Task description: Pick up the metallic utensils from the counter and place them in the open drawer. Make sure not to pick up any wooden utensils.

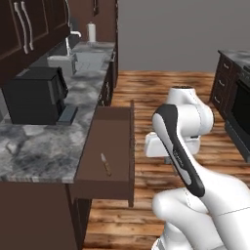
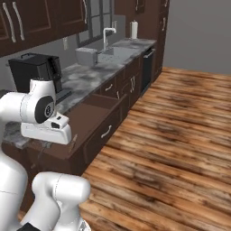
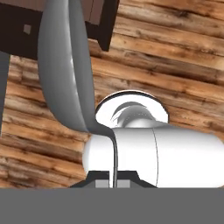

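Observation:
My gripper (image 3: 113,180) is shut on a metallic utensil (image 3: 65,65), a silver-grey spoon. Its round head looms close to the hand camera and its slim handle runs down between the finger tips. In the hand view the spoon hangs over the plank floor, with a corner of the open drawer (image 3: 98,22) at the top. The hand (image 2: 47,131) hovers at the near end of the open drawer (image 2: 90,119). In that drawer (image 1: 112,132) lies a small utensil (image 1: 105,164) with a pale tip and a tan-brown handle. The marbled counter (image 1: 39,146) runs along the left.
A black coffee machine (image 1: 36,95) stands on the counter, with a sink (image 1: 88,61) and a paper towel roll (image 1: 91,31) farther back. Dark wall cabinets (image 1: 29,24) hang above. An oven (image 1: 241,117) is at the right, across the wooden floor (image 2: 171,135).

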